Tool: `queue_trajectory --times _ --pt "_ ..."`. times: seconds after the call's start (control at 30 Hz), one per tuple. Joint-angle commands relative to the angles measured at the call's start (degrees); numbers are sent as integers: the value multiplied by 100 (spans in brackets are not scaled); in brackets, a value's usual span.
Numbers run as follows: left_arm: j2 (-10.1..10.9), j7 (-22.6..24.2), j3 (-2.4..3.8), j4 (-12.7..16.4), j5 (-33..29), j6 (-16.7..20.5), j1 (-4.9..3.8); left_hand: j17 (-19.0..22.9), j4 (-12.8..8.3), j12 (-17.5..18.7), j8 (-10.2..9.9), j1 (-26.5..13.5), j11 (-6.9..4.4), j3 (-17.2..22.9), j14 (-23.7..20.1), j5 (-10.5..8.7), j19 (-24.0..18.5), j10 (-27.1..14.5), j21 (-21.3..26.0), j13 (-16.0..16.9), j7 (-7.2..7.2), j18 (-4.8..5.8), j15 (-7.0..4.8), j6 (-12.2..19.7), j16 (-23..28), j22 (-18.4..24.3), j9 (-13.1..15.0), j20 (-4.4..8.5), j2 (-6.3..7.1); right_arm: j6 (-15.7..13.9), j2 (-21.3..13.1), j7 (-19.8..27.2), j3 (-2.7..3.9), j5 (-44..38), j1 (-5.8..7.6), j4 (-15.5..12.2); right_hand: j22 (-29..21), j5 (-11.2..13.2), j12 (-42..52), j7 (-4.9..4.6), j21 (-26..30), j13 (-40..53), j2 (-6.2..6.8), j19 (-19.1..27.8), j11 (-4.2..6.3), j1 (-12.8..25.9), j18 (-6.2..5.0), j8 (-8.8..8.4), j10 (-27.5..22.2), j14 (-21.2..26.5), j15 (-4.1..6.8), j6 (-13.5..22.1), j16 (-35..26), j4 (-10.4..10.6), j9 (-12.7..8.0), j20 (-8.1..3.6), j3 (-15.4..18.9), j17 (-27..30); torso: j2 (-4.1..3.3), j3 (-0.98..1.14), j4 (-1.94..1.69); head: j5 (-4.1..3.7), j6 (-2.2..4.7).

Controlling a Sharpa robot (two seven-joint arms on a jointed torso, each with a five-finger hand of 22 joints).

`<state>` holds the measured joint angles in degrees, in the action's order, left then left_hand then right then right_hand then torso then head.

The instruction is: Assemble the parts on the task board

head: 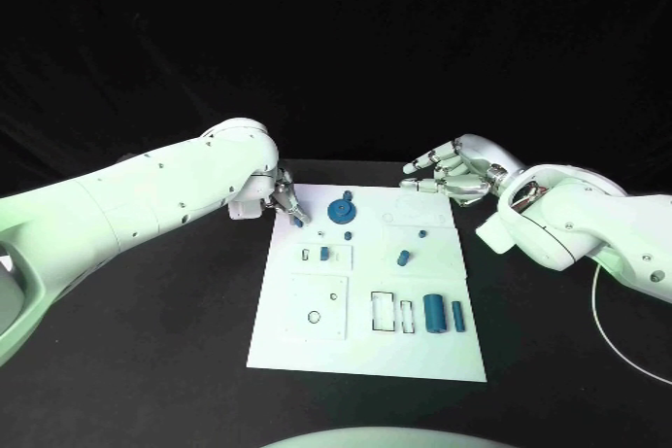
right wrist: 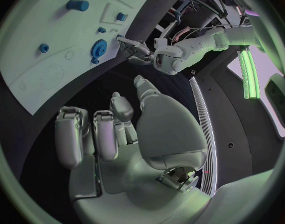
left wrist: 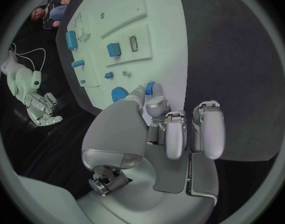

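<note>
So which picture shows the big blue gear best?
The head view: the blue gear sits whole and unblocked on the task board. In the left wrist view the left hand hides part of it; the right wrist view shows it small.

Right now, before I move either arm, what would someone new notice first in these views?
The white board in the middle of the black table, dotted with small blue parts, the round blue gear near its far edge standing out most. The left hand sits at the board's far left corner, pinching a small blue piece. The right hand hovers off the far right corner with nothing in it.
</note>
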<state>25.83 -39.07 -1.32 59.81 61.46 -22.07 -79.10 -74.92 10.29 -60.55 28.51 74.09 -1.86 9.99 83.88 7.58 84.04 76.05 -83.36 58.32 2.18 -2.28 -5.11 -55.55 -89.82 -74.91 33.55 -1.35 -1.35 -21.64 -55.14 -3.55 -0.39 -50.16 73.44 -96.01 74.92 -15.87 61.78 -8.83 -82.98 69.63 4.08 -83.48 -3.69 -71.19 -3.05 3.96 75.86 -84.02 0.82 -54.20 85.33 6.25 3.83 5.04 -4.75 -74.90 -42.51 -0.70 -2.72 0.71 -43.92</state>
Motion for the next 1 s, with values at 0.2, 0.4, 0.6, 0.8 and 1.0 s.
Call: queue_trajectory --times 0.2,0.4,0.6,0.8,1.0 --pt "9 212 -6 14 -161 174 6 -1508 -404 238 -10 421 49 980 612 -47 134 -134 54 -219 74 -2 56 144 -18 -699 -8 -23 -12 97 11 20 0 -9 -4 10 26 -27 28 13 27 2 -53 29 6 -9 -6 -1 -45 -410 -3 -19 -17 2 7 14 45 -672 1 6 2 10 -11" --pt "189 235 -10 252 -392 348 5 -1508 -538 265 128 67 62 1833 612 -56 128 -96 80 -306 85 -9 63 153 -18 -698 48 -40 317 114 16 14 0 -4 -5 21 25 -35 35 13 28 5 -65 29 6 -13 -6 0 -42 -409 -3 -21 -19 7 7 14 50 -669 6 11 -3 18 -14" --pt "556 218 -28 849 -704 851 5 -1508 -658 211 232 -141 46 2273 612 -24 145 -40 68 -289 63 -3 51 145 -18 -726 92 -32 469 139 19 11 -4 1 -9 32 22 -44 30 13 30 0 -71 30 6 -16 -7 0 -46 -409 -3 -22 -22 10 7 14 55 -665 6 9 -7 22 -24" --pt "975 203 -82 1596 -886 1382 101 -1508 -743 154 319 -330 28 2567 612 -5 163 14 51 -261 45 3 37 134 -18 -756 123 -18 573 154 15 8 -8 9 -14 33 24 -73 34 13 28 0 -78 29 7 -26 -6 0 -47 -409 -3 -22 -22 13 7 13 68 -667 7 1 -7 25 -28" --pt "1218 253 -106 2092 -604 1641 278 -1508 -773 135 350 -388 22 2652 612 -2 173 31 38 -251 38 8 33 128 -18 -773 133 -13 607 168 5 4 -11 13 -16 32 24 -87 39 12 28 2 -81 28 8 -31 -6 0 -46 -410 -3 -23 -21 14 7 13 75 -670 11 -11 -16 29 -41"
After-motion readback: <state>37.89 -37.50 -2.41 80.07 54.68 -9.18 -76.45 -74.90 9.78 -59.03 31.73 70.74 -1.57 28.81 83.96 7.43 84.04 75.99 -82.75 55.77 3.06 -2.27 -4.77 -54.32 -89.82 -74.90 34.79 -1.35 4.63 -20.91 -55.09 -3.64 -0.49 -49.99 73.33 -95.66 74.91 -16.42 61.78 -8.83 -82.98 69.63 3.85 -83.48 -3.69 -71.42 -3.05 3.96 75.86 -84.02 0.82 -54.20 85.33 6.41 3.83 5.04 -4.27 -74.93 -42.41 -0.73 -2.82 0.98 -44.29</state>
